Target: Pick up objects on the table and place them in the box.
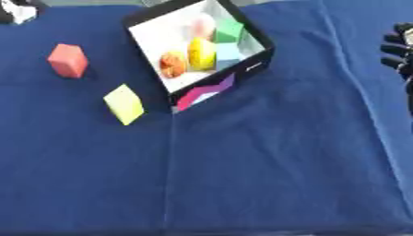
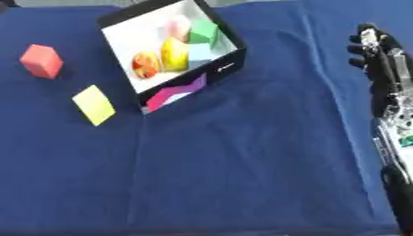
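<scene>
A black box (image 1: 242,76) with a white inside lies tilted at the upper middle of the blue cloth. In it are an orange ball (image 1: 172,64), a yellow piece (image 1: 202,53), a green block (image 1: 229,30), a light blue block (image 1: 228,53) and a pale pink piece (image 1: 203,23). On the cloth to the left sit a red cube (image 1: 67,60) and, nearer the box, a yellow-green block (image 1: 123,104). My right hand (image 2: 377,50) stands at the right edge, fingers up and relaxed, holding nothing, far from all objects. My left hand shows only in part, at the far left corner.
A pink and purple pattern (image 1: 206,92) marks the box's near side. My left hand, dark and pale, shows at the far left corner. The blue cloth (image 1: 266,166) stretches bare across the near half.
</scene>
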Motion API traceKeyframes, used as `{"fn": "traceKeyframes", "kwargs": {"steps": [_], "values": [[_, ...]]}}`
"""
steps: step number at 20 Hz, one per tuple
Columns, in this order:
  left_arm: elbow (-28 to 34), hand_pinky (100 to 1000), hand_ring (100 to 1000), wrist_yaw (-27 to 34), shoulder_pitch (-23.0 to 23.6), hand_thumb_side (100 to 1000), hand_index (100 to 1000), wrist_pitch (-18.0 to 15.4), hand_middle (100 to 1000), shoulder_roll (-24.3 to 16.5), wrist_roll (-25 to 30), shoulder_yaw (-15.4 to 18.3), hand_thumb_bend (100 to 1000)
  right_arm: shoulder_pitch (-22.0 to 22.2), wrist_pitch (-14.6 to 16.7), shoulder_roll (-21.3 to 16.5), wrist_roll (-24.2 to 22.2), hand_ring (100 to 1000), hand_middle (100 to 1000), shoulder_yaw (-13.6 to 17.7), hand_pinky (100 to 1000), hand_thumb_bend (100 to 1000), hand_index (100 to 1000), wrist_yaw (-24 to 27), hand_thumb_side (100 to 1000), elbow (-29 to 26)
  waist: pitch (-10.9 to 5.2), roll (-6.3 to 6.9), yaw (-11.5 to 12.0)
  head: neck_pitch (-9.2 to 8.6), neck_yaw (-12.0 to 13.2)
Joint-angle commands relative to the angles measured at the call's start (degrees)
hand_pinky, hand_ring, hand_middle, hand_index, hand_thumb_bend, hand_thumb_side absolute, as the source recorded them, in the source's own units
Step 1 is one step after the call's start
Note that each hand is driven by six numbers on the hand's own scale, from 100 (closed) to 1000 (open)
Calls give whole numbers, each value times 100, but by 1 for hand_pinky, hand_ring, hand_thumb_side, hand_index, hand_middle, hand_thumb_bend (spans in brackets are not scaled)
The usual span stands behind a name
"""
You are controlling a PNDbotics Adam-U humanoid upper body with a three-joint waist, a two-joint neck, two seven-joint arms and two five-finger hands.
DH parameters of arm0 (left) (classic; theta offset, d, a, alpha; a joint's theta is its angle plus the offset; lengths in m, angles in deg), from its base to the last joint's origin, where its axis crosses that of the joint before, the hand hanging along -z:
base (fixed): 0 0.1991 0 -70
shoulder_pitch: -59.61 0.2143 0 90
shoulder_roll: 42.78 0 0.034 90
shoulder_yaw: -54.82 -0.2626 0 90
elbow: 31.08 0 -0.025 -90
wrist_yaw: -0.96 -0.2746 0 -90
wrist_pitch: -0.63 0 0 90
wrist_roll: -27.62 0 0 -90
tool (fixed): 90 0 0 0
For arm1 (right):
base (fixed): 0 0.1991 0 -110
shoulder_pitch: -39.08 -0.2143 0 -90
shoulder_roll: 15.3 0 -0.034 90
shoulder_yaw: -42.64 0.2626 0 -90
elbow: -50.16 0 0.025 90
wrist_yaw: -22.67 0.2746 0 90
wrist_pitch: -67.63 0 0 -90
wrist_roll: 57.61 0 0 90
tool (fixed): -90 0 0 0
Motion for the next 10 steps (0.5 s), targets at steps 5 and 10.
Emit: {"fn": "traceKeyframes", "kwargs": {"steps": [5,10], "values": [[-614,927,885,-805,-357,255,880,-541,824,-166,367,22,477,-46,-20,-114,37,828,759,32,837,100,844,-43,786,-138,-4,-56,-20,-175,-73],[-1122,940,892,-1205,-504,100,840,-827,819,-57,492,-84,626,-68,-34,-82,47,827,758,25,836,100,844,-46,791,-156,65,-79,-60,-249,64]]}}
